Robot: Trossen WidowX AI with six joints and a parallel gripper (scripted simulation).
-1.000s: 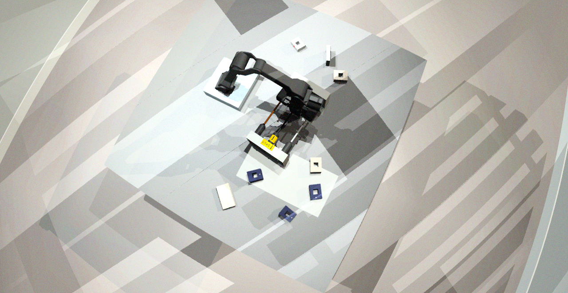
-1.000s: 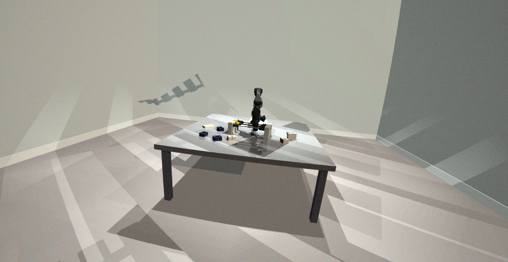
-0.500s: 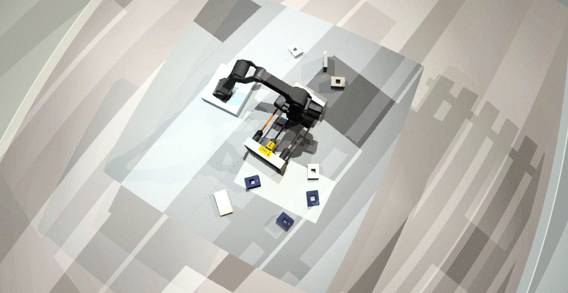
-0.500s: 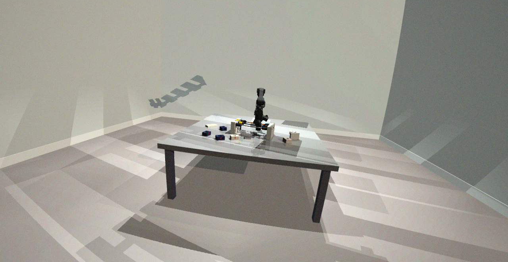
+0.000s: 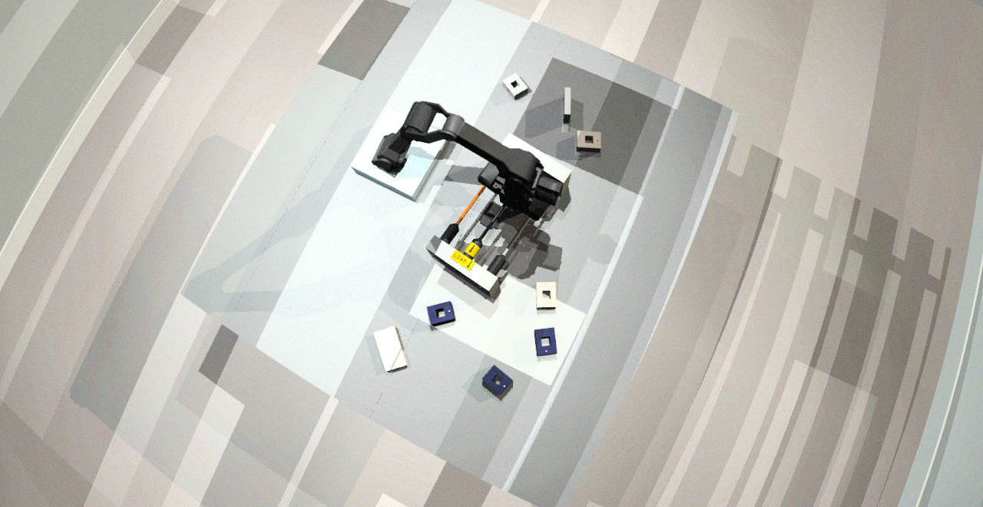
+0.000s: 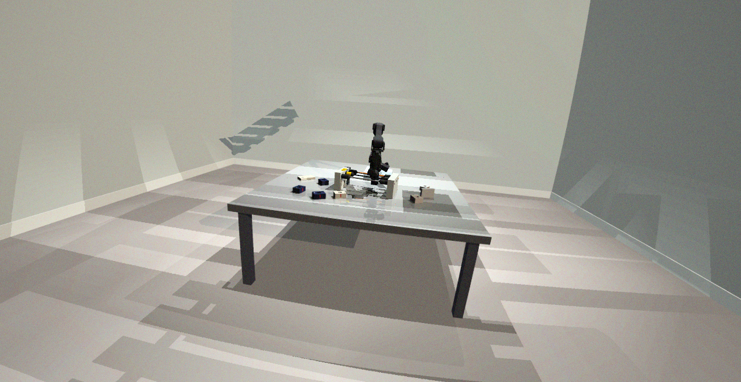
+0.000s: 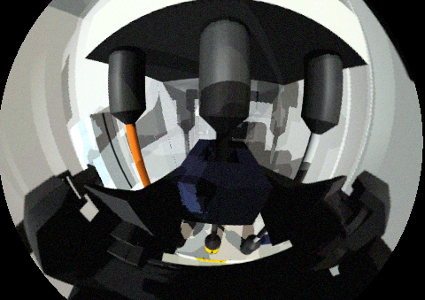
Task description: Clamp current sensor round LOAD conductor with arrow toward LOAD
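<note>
The conductor rack stands mid-table between two pale end blocks, with a yellow LOAD marker (image 5: pixel 461 256) on the near block. In the wrist view three conductors run ahead: an orange one (image 7: pixel 137 155) at left, a dark middle one (image 7: pixel 225 76), and a pale one (image 7: pixel 310 155) at right. The dark blue split-core sensor (image 7: pixel 225 188) sits round the middle conductor. My gripper (image 7: pixel 219 164) has a finger on each side of it and is shut on it. From above, the gripper (image 5: pixel 514 190) hangs over the far end of the rack and hides the sensor. The sensor's arrow is not visible.
Several loose sensor-like blocks lie around: dark blue ones (image 5: pixel 440 313) (image 5: pixel 544 342) (image 5: pixel 498 382), beige ones (image 5: pixel 546 294) (image 5: pixel 589 140), a white slab (image 5: pixel 390 349), a small white one (image 5: pixel 514 85). The arm's base (image 5: pixel 398 160) stands on a pale plate at left.
</note>
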